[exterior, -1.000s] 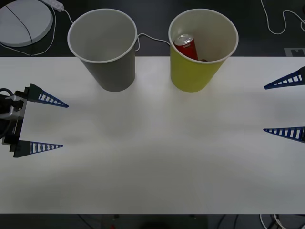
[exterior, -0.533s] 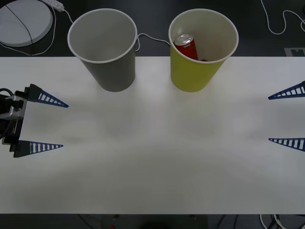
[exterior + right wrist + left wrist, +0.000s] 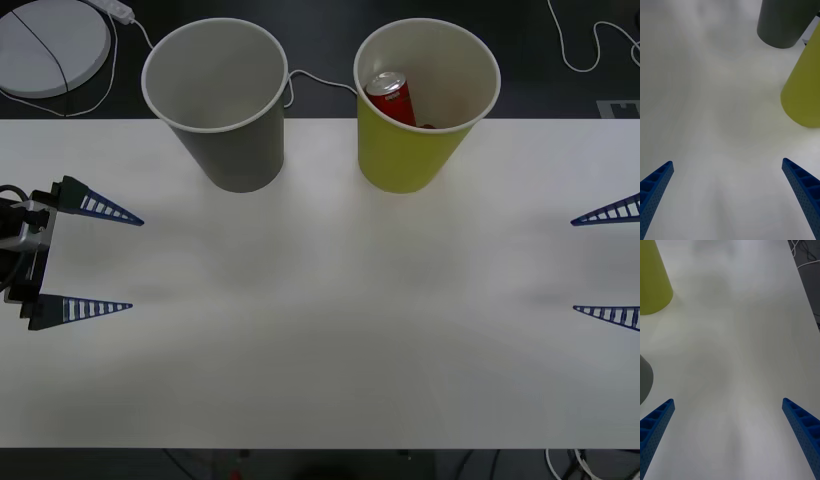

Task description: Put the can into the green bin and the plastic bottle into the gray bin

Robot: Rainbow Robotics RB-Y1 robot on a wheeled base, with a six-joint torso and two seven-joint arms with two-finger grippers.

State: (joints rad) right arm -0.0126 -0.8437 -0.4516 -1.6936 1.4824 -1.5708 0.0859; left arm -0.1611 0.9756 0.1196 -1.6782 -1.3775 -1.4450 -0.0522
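The red can (image 3: 391, 97) leans inside the green bin (image 3: 400, 160) at the table's far edge, right of centre. To its left stands the gray bin (image 3: 240, 155); its inside shows pale and bare. The plastic bottle is out of view. My left gripper (image 3: 135, 263) hovers open over the table's left edge, nothing between its blue fingers. Over the right edge my right gripper (image 3: 573, 264) is also open and holds nothing. In the right wrist view the green bin (image 3: 805, 90) and the gray bin (image 3: 784, 22) stand well beyond the fingers.
The white table (image 3: 320, 340) stretches bare between the two grippers. Behind it, on the dark floor, lie a round white disc (image 3: 50, 45) at far left and white cables (image 3: 590, 50) at far right.
My right gripper has drawn back to the right and slightly toward the table's near side. The left gripper, the bins and the can have not moved.
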